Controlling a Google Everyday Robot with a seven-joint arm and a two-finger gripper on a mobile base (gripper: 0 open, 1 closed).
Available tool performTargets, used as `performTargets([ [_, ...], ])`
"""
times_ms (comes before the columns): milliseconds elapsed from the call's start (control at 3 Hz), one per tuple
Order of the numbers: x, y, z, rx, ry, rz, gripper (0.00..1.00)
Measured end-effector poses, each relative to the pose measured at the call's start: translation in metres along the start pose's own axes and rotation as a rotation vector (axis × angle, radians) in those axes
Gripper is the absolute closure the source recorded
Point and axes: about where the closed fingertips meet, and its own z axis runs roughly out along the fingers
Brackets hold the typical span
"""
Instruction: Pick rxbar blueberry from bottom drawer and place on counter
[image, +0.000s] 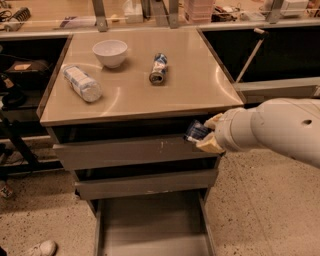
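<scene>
My gripper (204, 133) is at the end of the white arm reaching in from the right. It is shut on the rxbar blueberry (196, 132), a small dark blue bar held between the tan fingers (210, 145). The bar is in front of the top drawer's right end, just below the counter's (200, 85) front edge. The bottom drawer (150, 225) stands pulled out below, with its flat grey floor bare.
On the counter lie a white bowl (110, 51), a clear bottle on its side (82, 83) and a blue-white can on its side (158, 68). The middle drawer (145, 182) is slightly out. Dark shelving stands to the left and right.
</scene>
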Motion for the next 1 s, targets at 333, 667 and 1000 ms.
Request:
performTargets([
  [333,-0.0212,-0.038,-0.0288,0.091,0.026,-0.028,1.0],
  [667,-0.0212,-0.038,-0.0288,0.091,0.026,-0.028,1.0],
  [1000,-0.0227,-0.0414,-0.0308,0.099,0.024,-0.034,1.0],
])
